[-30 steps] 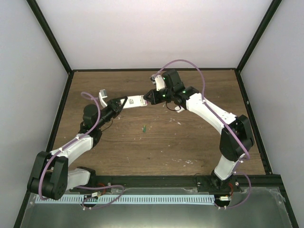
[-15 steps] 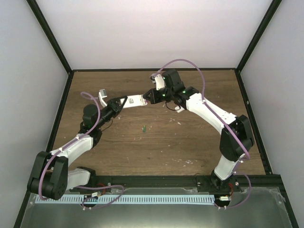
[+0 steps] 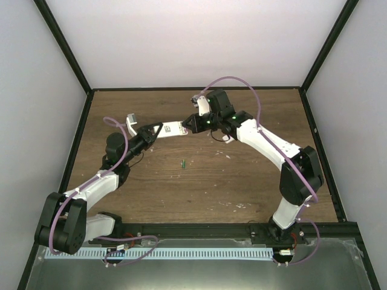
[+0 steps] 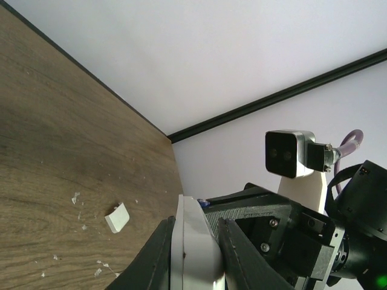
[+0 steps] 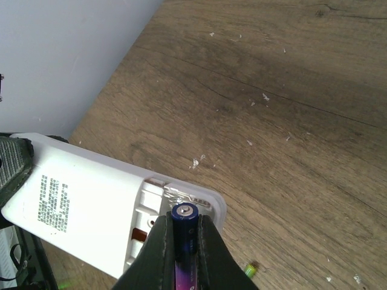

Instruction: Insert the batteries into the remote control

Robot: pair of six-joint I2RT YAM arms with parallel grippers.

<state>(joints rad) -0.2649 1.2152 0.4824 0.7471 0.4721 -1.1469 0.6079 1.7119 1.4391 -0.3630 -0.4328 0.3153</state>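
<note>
The remote is clamped in the left gripper; the purple battery is pinched by the right gripper over the remote's bay, lower centre.

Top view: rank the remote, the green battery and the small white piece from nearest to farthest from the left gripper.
1. remote control, clamped in the left gripper.
2. green battery, loose on the table, toward the near edge.
3. small white piece, on the table past the remote, by the right arm.
</note>
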